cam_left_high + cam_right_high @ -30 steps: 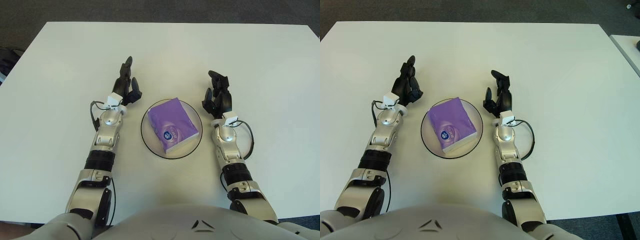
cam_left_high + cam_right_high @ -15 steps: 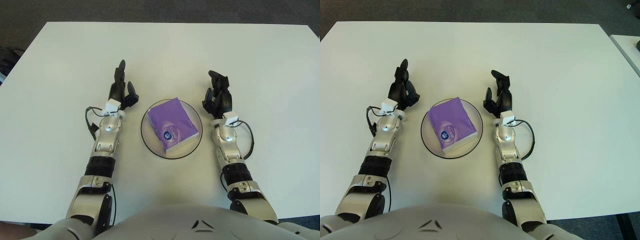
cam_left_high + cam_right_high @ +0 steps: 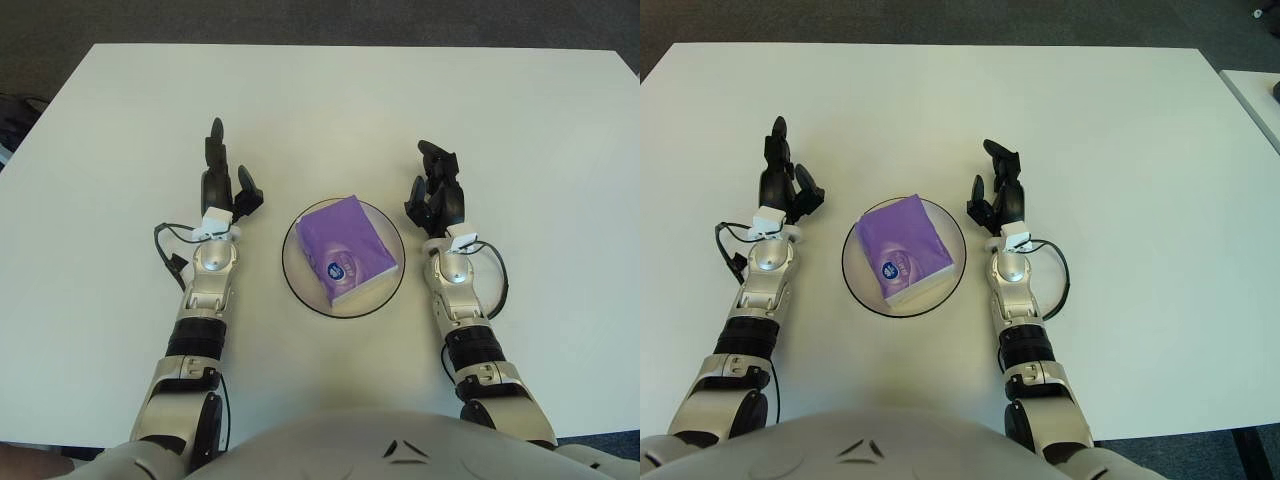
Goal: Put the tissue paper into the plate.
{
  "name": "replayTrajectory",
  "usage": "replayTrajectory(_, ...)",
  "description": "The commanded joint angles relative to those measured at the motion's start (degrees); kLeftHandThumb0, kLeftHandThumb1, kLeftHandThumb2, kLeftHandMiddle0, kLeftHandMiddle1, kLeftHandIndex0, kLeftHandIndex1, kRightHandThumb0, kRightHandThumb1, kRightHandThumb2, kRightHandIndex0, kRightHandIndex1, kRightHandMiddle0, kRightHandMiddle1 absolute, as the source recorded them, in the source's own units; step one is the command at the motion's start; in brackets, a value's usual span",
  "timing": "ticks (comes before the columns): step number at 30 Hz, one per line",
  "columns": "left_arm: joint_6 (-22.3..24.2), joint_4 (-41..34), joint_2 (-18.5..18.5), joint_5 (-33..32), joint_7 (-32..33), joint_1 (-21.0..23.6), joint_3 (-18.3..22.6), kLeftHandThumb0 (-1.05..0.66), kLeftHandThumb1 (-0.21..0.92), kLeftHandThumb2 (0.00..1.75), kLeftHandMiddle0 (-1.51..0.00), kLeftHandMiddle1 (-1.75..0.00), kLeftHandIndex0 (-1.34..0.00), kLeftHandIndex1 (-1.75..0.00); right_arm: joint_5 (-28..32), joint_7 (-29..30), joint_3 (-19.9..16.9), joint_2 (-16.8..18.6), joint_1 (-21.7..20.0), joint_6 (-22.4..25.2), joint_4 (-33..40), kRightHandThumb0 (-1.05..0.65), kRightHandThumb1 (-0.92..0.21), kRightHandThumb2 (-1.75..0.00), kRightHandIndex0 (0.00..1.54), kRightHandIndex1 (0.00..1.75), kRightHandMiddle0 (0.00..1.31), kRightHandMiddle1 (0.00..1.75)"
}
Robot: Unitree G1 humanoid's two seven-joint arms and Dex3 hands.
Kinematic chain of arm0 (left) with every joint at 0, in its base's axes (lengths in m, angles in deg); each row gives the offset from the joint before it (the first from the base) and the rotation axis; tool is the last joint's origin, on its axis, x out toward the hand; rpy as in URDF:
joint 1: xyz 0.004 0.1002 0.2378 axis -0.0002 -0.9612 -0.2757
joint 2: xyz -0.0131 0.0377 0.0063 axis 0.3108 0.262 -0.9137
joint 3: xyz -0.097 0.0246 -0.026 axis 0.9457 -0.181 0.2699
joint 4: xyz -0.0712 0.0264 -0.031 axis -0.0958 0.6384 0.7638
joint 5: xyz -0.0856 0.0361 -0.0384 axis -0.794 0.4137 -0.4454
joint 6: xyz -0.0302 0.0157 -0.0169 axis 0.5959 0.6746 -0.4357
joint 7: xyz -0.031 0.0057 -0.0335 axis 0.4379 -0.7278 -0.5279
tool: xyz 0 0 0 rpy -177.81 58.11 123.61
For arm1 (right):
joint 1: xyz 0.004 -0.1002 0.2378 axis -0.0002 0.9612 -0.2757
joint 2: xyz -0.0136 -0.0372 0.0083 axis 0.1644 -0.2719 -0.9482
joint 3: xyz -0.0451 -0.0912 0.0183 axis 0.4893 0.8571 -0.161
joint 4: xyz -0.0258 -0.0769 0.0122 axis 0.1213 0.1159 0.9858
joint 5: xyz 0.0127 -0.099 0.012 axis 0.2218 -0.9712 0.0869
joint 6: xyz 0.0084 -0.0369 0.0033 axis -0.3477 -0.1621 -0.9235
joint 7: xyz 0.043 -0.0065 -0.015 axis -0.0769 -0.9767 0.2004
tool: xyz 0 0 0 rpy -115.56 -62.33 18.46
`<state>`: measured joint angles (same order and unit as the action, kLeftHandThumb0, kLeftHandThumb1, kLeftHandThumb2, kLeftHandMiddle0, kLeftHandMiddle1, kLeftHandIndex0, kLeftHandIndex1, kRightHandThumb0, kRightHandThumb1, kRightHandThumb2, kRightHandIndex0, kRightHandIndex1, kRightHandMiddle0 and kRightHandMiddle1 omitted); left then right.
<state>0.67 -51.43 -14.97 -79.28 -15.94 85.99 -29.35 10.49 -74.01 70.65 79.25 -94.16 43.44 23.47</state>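
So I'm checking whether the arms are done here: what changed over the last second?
The left hand, open and empty, has drawn away from the plate, sliding out to the robot's left. The purple tissue pack stayed in the plate, and the right hand stayed parked beside it.

Bare white table (image 3: 330, 110), dark floor (image 3: 300, 20)

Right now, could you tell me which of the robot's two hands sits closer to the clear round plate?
The right hand, beside the rim of the clear round plate holding the purple tissue pack. The left hand rests farther out, with a wider table gap.
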Motion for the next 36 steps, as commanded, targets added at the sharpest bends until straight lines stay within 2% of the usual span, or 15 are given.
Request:
replayTrajectory(1, -3.32, 4.01, 0.86, 2.71, 3.67, -2.39, 1.05, -0.87, 0.92, 1.13, 0.0, 0.0, 0.0, -0.3, -0.28, -0.81, -0.81, -1.14, 11.88, 2.78, -14.72, -0.63, -0.92, -0.85, 0.24, 0.27, 0.0, 0.8)
replayTrajectory(24, -3.05, 8.33, 2.47, 0.62, -0.08, -3.56, 1.02, -0.84, 0.92, 1.08, -0.02, -0.01, 0.0, -0.27, -0.09, -0.74, -0.94, -0.6, 11.67, 1.57, -15.34, -0.63, -0.92, -0.84, 0.25, 0.27, 0.0, 0.84)
replayTrajectory(36, -4.44, 9.93, 2.32, 0.04, -3.26, -4.84, -0.12, -0.82, 0.92, 1.06, -0.02, -0.01, 0.0, -0.26, -0.46, 1.34, -1.5, 0.32, 12.13, -0.82, -14.46, -0.6, -0.92, -0.83, 0.23, 0.26, 0.0, 0.77)
